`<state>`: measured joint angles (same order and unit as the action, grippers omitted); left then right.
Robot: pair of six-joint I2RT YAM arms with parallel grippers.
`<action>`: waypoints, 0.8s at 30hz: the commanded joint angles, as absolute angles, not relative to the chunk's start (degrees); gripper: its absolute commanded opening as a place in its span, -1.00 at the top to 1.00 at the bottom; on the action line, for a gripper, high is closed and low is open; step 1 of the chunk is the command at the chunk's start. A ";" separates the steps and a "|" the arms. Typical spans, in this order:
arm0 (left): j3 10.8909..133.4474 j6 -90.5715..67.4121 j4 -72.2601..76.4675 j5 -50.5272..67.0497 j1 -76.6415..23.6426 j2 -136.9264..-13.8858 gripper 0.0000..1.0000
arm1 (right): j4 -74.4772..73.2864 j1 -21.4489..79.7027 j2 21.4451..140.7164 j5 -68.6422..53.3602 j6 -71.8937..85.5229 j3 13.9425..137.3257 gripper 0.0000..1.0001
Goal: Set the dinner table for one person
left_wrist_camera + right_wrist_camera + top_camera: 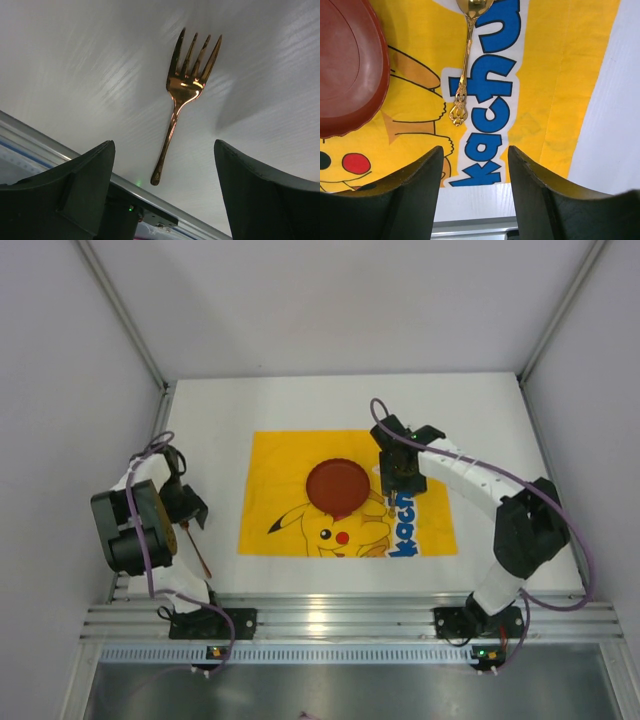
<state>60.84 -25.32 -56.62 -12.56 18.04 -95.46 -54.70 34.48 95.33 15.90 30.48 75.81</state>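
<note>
On the white worktop (pixel 330 400) ahead of both arms, the yellow mat (pixel 280 455) already carries a red plate (pixel 338 486) with the spoon (pixel 465 60) beside it, but the fork (pixel 182 90) lies off the mat, under the left fingers (pixel 85 190), which are spread and empty like the right fingers (pixel 415 195).

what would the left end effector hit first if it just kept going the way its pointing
Probably the fork, lying on the table dead ahead; depth is unclear, so it might touch bare table beside the handle instead.
</note>
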 commanded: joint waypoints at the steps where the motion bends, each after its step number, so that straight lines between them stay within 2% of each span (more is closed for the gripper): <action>1: 59.68 -24.26 -52.48 -11.16 18.37 -98.78 -0.69 | -55.37 35.25 96.15 15.21 29.27 77.69 -0.09; 2: 59.33 -24.17 -51.69 -11.34 18.28 -100.53 -0.62 | -55.55 35.24 96.41 14.86 29.09 77.96 -0.09; 3: 58.98 -24.34 -50.90 -11.34 18.28 -101.42 -0.41 | -55.46 34.98 96.68 14.59 29.09 78.22 -0.09; 10: 56.43 -25.05 -45.27 -10.28 18.46 -106.34 0.35 | -56.07 34.10 98.26 13.71 28.65 80.24 -0.08; 13: 57.30 -25.31 -45.18 -11.42 18.46 -107.75 0.59 | -56.69 33.58 98.35 13.71 28.48 80.51 -0.07; 17: 58.44 -24.35 -44.83 -11.95 18.54 -109.33 1.00 | -57.13 32.87 98.44 13.62 28.21 80.95 -0.05; 24: 60.03 -24.08 -45.61 -9.59 18.37 -106.44 1.00 | -58.18 32.43 98.96 13.45 27.34 82.96 -0.04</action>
